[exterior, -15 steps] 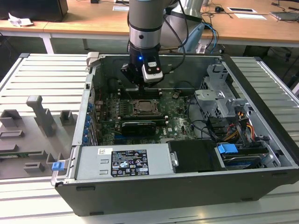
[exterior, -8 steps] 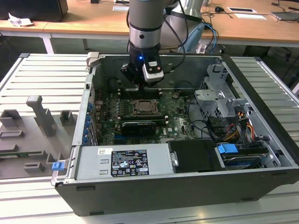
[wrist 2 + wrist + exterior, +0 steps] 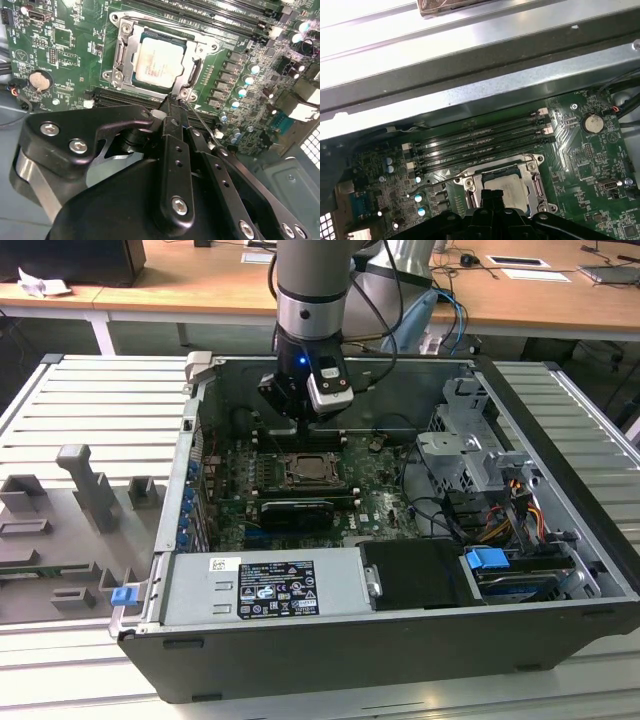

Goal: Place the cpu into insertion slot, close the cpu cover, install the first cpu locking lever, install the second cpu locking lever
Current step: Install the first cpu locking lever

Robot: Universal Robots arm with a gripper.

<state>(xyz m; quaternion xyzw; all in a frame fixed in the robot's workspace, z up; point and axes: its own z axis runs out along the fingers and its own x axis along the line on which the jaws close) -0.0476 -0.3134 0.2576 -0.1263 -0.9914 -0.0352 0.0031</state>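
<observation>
While my claw [image 3: 172, 104] hangs narrow, fingertips pressed together, it sits at twelve o'clock of the insertion slot [image 3: 293, 472] in the exterior view. The cpu [image 3: 160, 62] lies in that slot, framed by the lowered cpu cover [image 3: 192, 47]. A thin wire locking lever [image 3: 202, 125] runs just beside my fingertips.

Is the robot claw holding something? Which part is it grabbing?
No, it is grabbing nothing. The gripper tip is at a corner of the slot, beside a thin wire lever. The cpu lies in the slot, not held.
</observation>
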